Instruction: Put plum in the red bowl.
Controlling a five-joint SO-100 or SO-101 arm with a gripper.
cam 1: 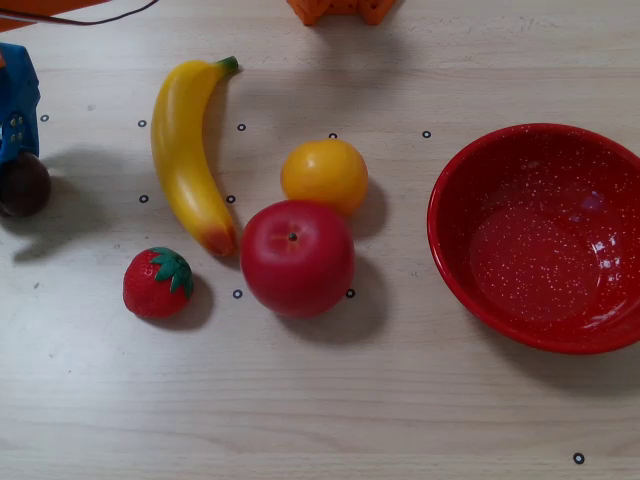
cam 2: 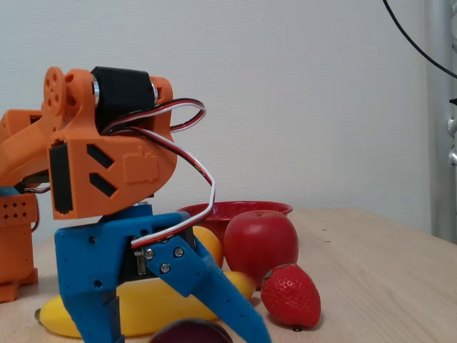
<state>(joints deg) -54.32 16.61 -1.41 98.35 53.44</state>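
The plum (cam 1: 22, 186) is a small dark maroon fruit at the far left edge of the overhead view, on the table. In the fixed view only its top (cam 2: 191, 331) shows at the bottom edge. My blue gripper (cam 2: 178, 334) stands over it with the jaws spread, one finger (cam 2: 96, 314) on the plum's left and the other finger (cam 2: 225, 304) on its right, with a gap showing on the left side. In the overhead view only part of the gripper (cam 1: 16, 120) shows, just above the plum. The red speckled bowl (cam 1: 470, 280) sits empty at the far right.
Between the plum and the bowl lie a banana (cam 1: 185, 160), a strawberry (cam 1: 157, 283), a red apple (cam 1: 297, 257) and an orange (cam 1: 324, 174). The arm's orange base (cam 1: 340, 10) is at the top edge.
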